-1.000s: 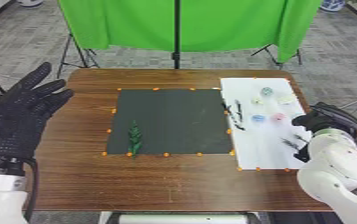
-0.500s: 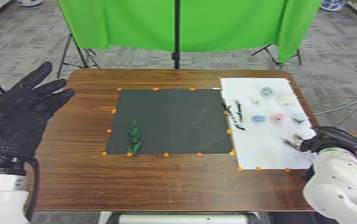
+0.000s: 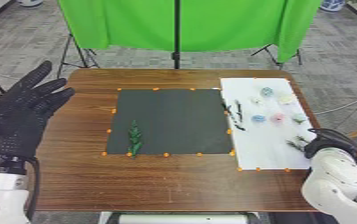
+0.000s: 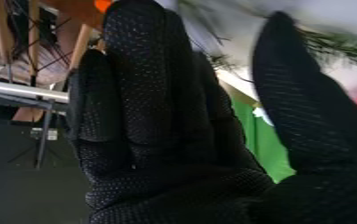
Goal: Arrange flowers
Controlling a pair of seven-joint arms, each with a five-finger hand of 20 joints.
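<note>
The likeliest trouble is coming from the dark needle-like sprigs [image 3: 296, 143], which are lying flat on the white sheet [image 3: 261, 150] near its right edge, toward the robot. They are looking thin and sitting close together, so closing fingers could be catching two at once, or sweeping one off that edge while pinching nothing. If the right hand [image 3: 327, 142] is going in too low, its fingertips could be pressing on the sheet and dragging it askew. The pink flower [image 3: 278, 118] is resting farther up the sheet, and a wide swing of the fingers could be knocking it out of place. Lifting by a needle tip rather than the stem would probably be letting a sprig twist or drop.

The right hand is down at the sheet's right edge, just beside the sprigs. Its fingers are pointing out straight and its thumb is standing well apart, with nothing gripped between them; whether it is brushing a sprig, I cannot tell. The left hand [image 3: 22, 112] is hanging well left of the sheet, fingers loosely spread, holding nothing. The leafy green sprig [image 3: 134, 137] is lying left of the sheet, on the dark mat [image 3: 170, 115] covering part of the counter [image 3: 166, 185].
</note>
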